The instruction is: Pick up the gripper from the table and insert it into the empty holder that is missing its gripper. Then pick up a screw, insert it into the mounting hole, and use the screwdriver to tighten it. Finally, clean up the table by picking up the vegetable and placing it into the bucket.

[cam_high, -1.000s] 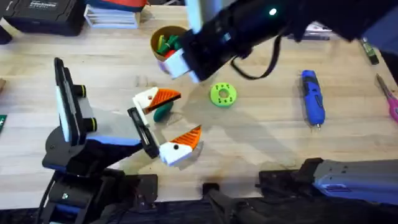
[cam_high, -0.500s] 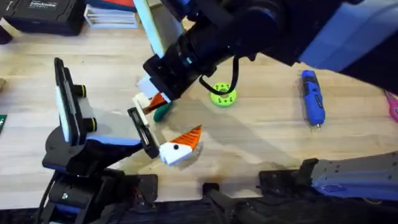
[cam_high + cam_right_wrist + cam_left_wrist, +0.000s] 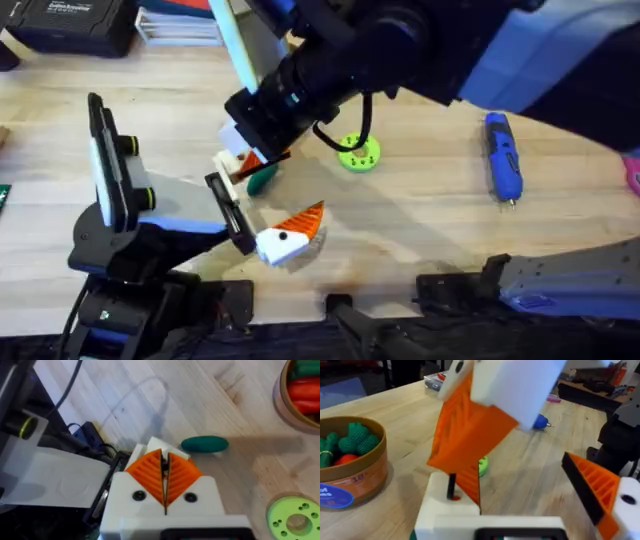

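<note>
My left gripper [image 3: 272, 200] stands open on the table. Its far finger is the white holder [image 3: 451, 512], with an orange ribbed gripper wedge [image 3: 469, 484] standing on it. My right gripper [image 3: 248, 148] has reached across and hovers right over that finger, pads shut [image 3: 165, 477]. A thin black screw [image 3: 451, 486] runs from its tips down into the holder's hole. The dark green vegetable [image 3: 205, 444] lies beside the holder. The tan bucket [image 3: 362, 477] holds toy vegetables. The blue screwdriver [image 3: 503, 155] lies at the right.
A bright green holed disc [image 3: 358, 153] sits just right of the right gripper. The left gripper's near finger carries its orange tip [image 3: 303, 222]. Boxes and a black case line the table's back edge [image 3: 70, 25].
The right arm swung from near the bucket down and left onto the left gripper's far finger, then barely moved. The left arm has stayed still.
</note>
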Controlling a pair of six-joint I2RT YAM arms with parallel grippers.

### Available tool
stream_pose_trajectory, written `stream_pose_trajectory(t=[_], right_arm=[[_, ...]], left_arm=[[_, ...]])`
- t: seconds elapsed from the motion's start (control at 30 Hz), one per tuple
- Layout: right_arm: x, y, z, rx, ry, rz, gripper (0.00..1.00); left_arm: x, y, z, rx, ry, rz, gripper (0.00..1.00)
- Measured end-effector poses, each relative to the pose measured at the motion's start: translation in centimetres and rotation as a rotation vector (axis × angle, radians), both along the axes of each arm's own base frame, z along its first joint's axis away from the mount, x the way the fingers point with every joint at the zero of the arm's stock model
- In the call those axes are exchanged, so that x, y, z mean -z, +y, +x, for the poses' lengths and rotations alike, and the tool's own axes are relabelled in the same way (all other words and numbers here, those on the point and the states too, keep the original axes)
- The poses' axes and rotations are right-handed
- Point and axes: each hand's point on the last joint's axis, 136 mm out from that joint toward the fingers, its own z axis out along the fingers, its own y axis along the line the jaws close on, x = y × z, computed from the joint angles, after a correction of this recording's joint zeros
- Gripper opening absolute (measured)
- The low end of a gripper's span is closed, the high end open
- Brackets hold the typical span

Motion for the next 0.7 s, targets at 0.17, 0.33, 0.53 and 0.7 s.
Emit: stream_pose_trajectory(t=[0.17, 0.33, 0.53, 0.7], right_arm=[[0.0, 0.01, -0.02, 0.007, 0.006, 0.001, 0.004], [0.03, -0.22, -0.21, 0.011, 0.018, -0.009, 0.004], [0.09, -0.37, -0.32, 0.012, 0.023, -0.016, 0.004], [0.07, -0.37, -0.31, 0.014, 0.024, -0.016, 0.004]], left_arm=[[0.0, 0.0, 0.0, 0.0, 0.0, 0.0, 0.985], [-0.01, 0.0, 0.0, 0.0, -0.002, 0.001, 0.985], [-0.01, -0.01, -0.01, 0.001, -0.002, 0.001, 0.985], [0.0, -0.01, -0.01, 0.001, -0.002, 0.001, 0.986]])
